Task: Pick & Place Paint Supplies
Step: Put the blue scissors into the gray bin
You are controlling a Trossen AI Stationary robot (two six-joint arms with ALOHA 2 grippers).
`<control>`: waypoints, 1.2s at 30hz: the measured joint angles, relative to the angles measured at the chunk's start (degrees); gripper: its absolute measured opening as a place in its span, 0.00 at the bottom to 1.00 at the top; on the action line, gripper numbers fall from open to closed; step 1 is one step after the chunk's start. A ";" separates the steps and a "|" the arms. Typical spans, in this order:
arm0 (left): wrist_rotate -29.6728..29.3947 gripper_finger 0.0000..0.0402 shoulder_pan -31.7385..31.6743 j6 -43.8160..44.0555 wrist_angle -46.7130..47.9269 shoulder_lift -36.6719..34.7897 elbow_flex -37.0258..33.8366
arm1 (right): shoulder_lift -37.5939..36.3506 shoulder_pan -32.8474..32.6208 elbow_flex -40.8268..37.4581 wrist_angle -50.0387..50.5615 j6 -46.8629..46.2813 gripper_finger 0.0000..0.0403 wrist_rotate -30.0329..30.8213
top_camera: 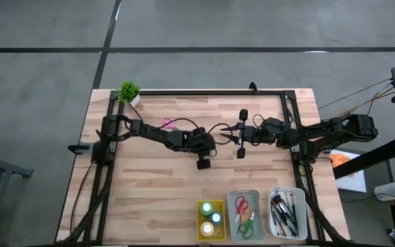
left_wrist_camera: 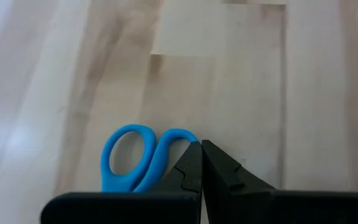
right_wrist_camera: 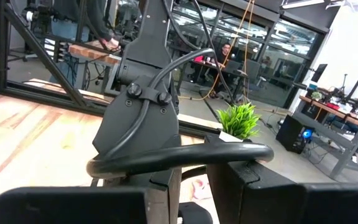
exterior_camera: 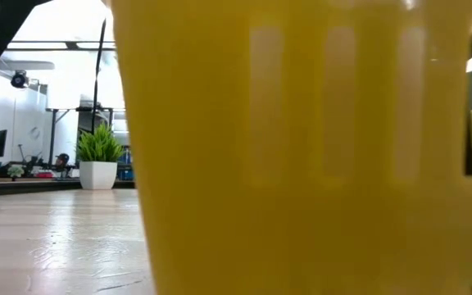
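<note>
Scissors (left_wrist_camera: pixel 138 158) with smooth blue plastic loop handles lie flat on the pale wood-plank table (left_wrist_camera: pixel 241 81) in the left wrist view, right at the tips of the left gripper (left_wrist_camera: pixel 201 149), whose dark wedge fingers are pressed together beside one loop.

From above, both arms meet mid-table. The right gripper (top_camera: pixel 241 134) is narrowly parted; whether it holds anything I cannot tell. Near the front edge stand the yellow tray (top_camera: pixel 200 223) of round paint bottles (top_camera: pixel 211 218), the grey tray (top_camera: pixel 254 199) and the white tray (top_camera: pixel 300 216) of thin brushes (top_camera: pixel 283 213).

The low view is filled by the yellow tray's slotted wall.
</note>
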State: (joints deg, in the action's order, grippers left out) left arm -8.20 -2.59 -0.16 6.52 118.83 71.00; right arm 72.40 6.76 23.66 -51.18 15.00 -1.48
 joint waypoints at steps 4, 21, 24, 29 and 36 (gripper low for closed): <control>0.95 0.00 0.28 -0.07 -0.45 0.00 -0.04 | 0.00 0.00 0.00 0.00 0.00 0.16 0.00; 1.41 0.24 0.93 -1.32 -1.02 0.04 -0.11 | 0.00 0.00 0.00 -0.01 0.00 0.16 0.00; 1.43 0.25 0.94 -1.37 -1.00 -0.28 -0.11 | 0.00 0.00 0.00 -0.02 0.00 0.16 0.00; 1.40 0.25 0.94 -0.94 -0.47 -2.76 -0.11 | 0.00 0.00 0.00 -0.04 0.00 0.16 0.00; 1.40 0.25 0.94 -1.16 0.32 -7.72 -0.60 | 0.00 0.00 0.00 0.00 0.00 0.16 0.00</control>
State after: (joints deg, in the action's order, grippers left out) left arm -6.80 -1.65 -1.33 6.84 111.11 70.40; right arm 72.40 6.76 23.66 -51.17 15.00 -1.48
